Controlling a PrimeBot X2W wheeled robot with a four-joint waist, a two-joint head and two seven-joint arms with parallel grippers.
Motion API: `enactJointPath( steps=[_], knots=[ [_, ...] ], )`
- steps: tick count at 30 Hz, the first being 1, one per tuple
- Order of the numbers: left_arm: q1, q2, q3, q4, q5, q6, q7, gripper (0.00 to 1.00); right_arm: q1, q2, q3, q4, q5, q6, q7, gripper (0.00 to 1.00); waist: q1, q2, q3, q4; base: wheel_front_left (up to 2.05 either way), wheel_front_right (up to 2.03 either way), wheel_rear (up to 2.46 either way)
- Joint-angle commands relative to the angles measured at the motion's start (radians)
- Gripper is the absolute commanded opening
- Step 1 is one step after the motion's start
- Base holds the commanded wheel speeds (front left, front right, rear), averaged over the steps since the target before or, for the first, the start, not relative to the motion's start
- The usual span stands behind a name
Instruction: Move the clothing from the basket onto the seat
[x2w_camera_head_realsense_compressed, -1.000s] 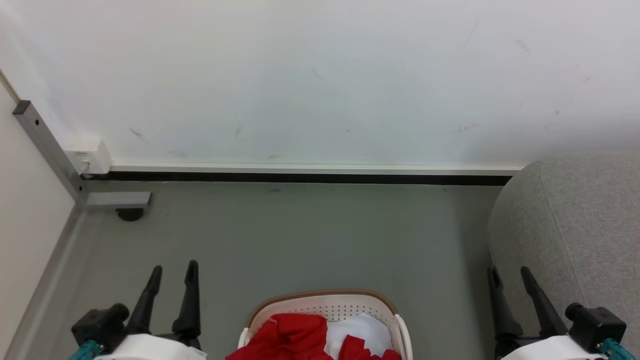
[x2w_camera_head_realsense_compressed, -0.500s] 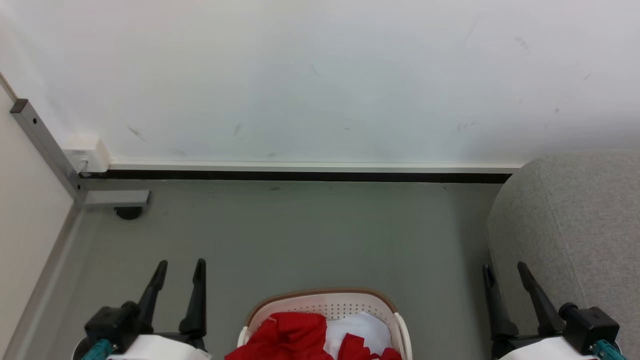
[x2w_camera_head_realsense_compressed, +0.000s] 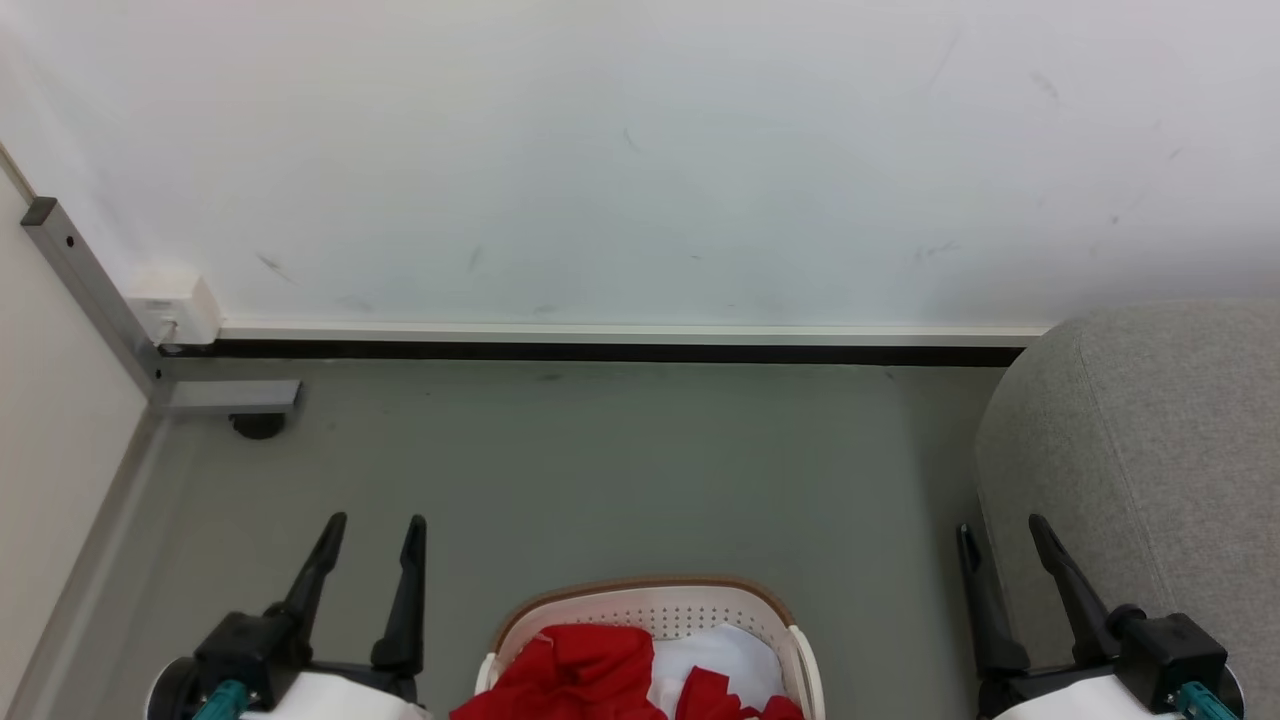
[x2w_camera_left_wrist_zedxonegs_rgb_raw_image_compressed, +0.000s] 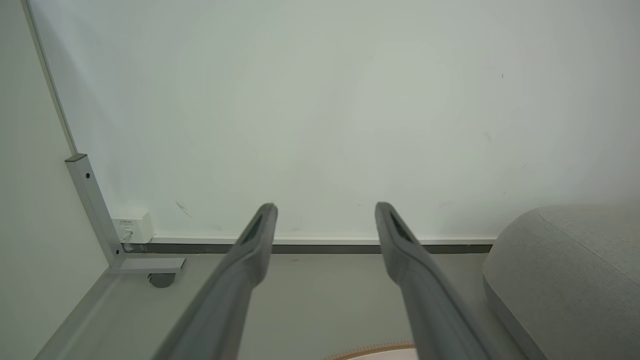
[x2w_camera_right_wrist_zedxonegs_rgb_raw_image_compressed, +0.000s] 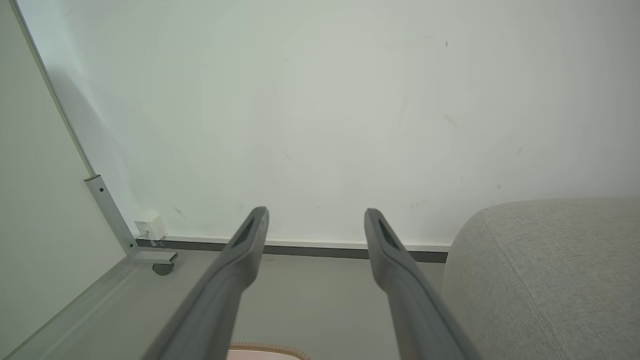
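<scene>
Red and white clothing (x2w_camera_head_realsense_compressed: 580, 655) lies untouched in the basket (x2w_camera_head_realsense_compressed: 640, 588) beside the seat (x2w_camera_head_realsense_compressed: 1150, 430), while the left end effector (x2w_camera_head_realsense_compressed: 377, 520) and right end effector (x2w_camera_head_realsense_compressed: 1000, 526), both open and empty, are edging inward toward it, suggesting the first grasp is near.

The basket (x2w_camera_head_realsense_compressed: 655, 608) is cream-white, dotted with small holes, under a brown rim. Inside lie red clothing (x2w_camera_head_realsense_compressed: 585, 668) and white clothing (x2w_camera_head_realsense_compressed: 725, 652). The seat (x2w_camera_head_realsense_compressed: 1150, 440) is light grey weave. The floor (x2w_camera_head_realsense_compressed: 620, 470) is grey-green, the wall (x2w_camera_head_realsense_compressed: 600, 150) white. The left claw (x2w_camera_head_realsense_compressed: 377, 520) and right claw (x2w_camera_head_realsense_compressed: 1001, 525) are black.
</scene>
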Motion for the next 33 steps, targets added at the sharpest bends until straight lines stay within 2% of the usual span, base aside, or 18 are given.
enactJointPath(
  steps=[1, 8, 27, 33],
  knots=[
    [-0.008, 0.004, 0.000, -0.006, 0.024, -0.004, -0.008, 1.00, -0.017, -0.008, 0.003, -0.003, -0.019, -0.002, -0.010, 1.00, 0.0000, 0.0000, 0.000, 0.000, 0.00, 0.00, 0.00],
    [-0.008, 0.005, -0.002, -0.009, 0.060, -0.004, -0.017, 1.00, -0.019, -0.008, 0.011, -0.006, -0.045, -0.002, -0.018, 1.00, 0.0000, 0.0000, -0.002, -0.002, 0.00, 0.00, 0.00],
    [-0.018, 0.003, -0.007, 0.015, 0.022, -0.002, -0.017, 1.00, -0.019, -0.008, 0.015, -0.008, -0.019, -0.002, -0.017, 1.00, 0.0000, 0.0000, 0.006, -0.006, 0.00, 0.00, 0.00],
    [-0.032, 0.004, -0.018, 0.030, 0.013, -0.002, -0.017, 1.00, -0.027, -0.008, 0.016, -0.014, -0.007, -0.002, -0.017, 1.00, 0.0000, 0.0000, 0.024, -0.029, 0.00, 0.00, 0.00]
  ],
)
